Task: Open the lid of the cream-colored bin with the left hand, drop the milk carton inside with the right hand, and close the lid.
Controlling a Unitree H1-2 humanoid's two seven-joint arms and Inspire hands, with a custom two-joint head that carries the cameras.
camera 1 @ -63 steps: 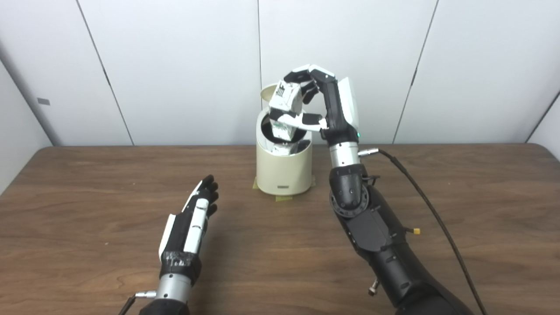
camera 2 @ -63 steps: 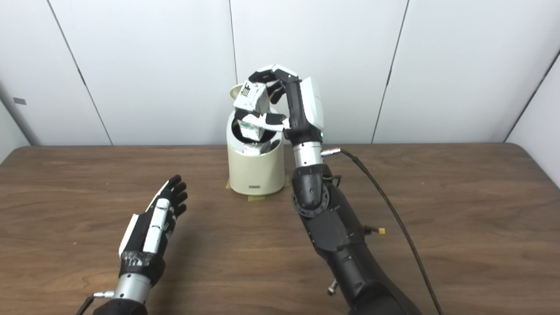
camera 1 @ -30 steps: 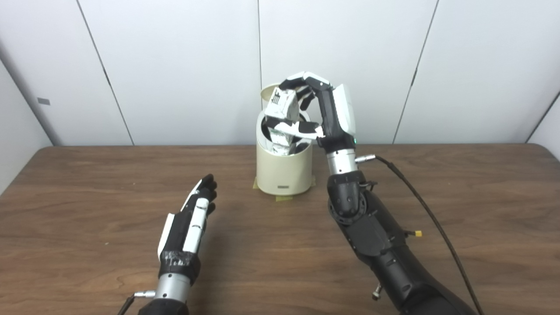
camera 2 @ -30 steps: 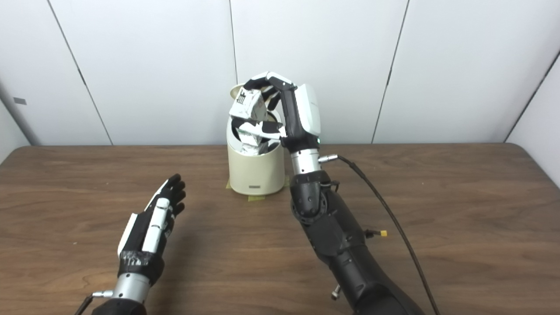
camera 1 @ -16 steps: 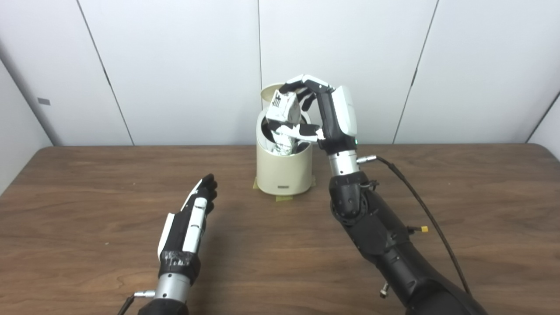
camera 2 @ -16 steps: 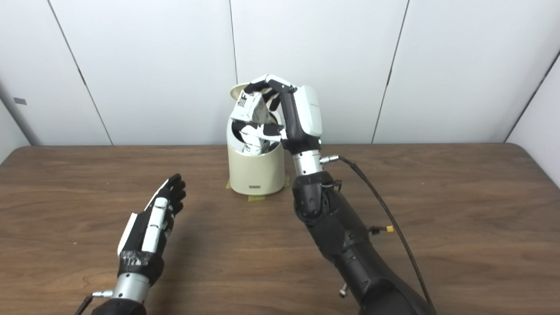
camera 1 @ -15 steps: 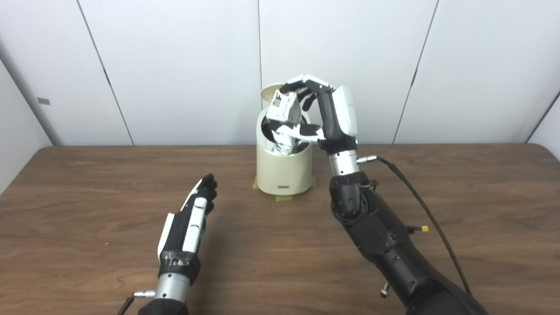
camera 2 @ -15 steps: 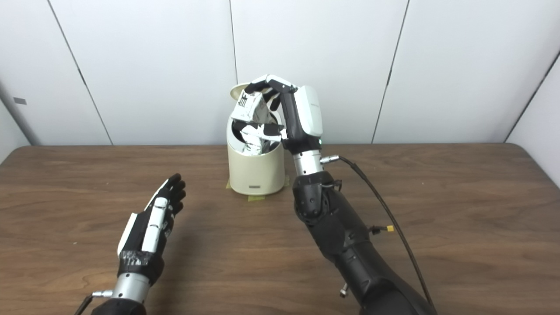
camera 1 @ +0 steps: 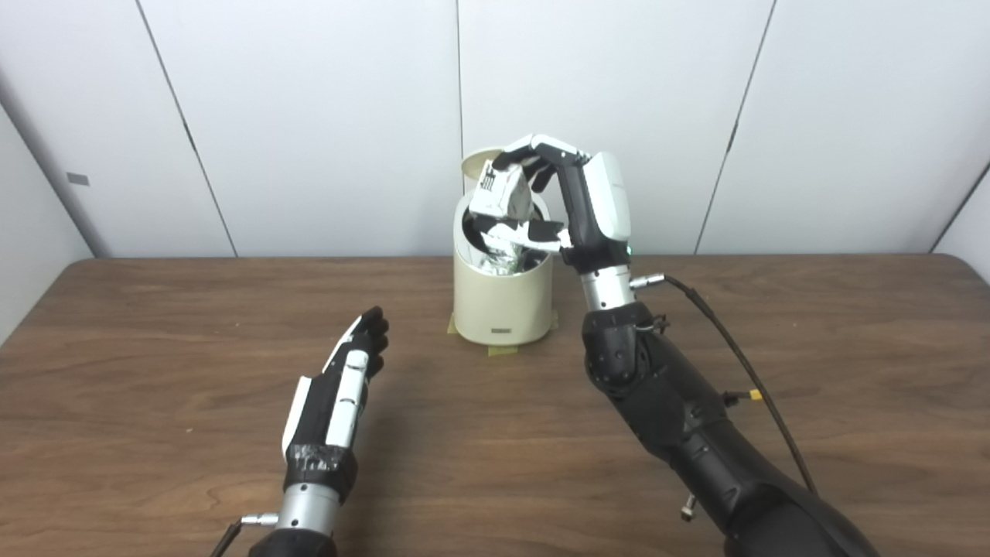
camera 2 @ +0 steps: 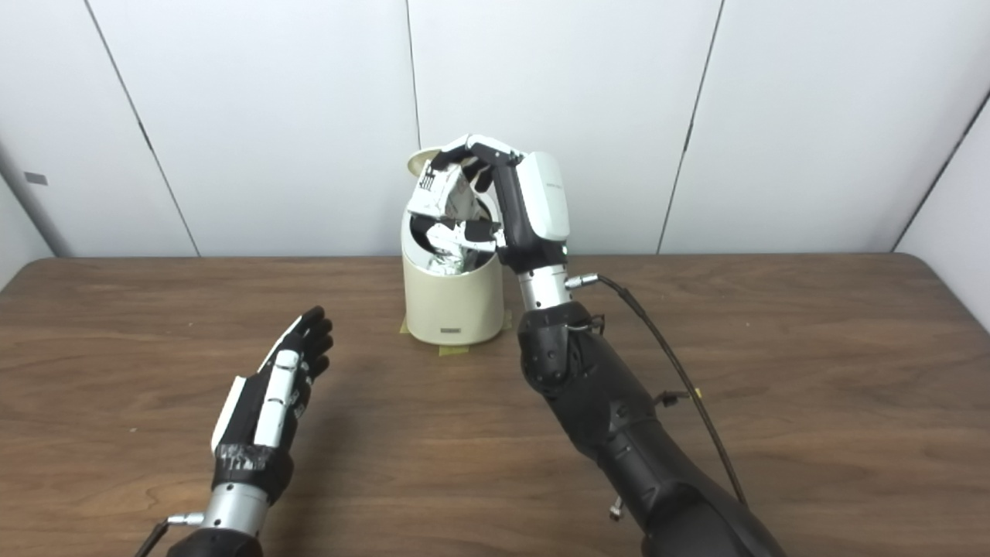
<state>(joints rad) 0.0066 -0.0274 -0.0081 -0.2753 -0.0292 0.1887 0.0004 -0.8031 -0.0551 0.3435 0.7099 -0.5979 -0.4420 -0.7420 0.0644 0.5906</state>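
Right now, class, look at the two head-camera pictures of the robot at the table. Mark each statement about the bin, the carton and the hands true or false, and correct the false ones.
1. The bin's lid stands open. True.
2. The right hand holds the milk carton over the bin's mouth. True.
3. The left hand grips the lid. False: it is out over the table, left of the bin, fingers apart, holding nothing.
4. The carton lies flat on the table. False: it is held up, its lower end in the bin's opening.
5. The bin lies tipped on its side. False: it stands upright.
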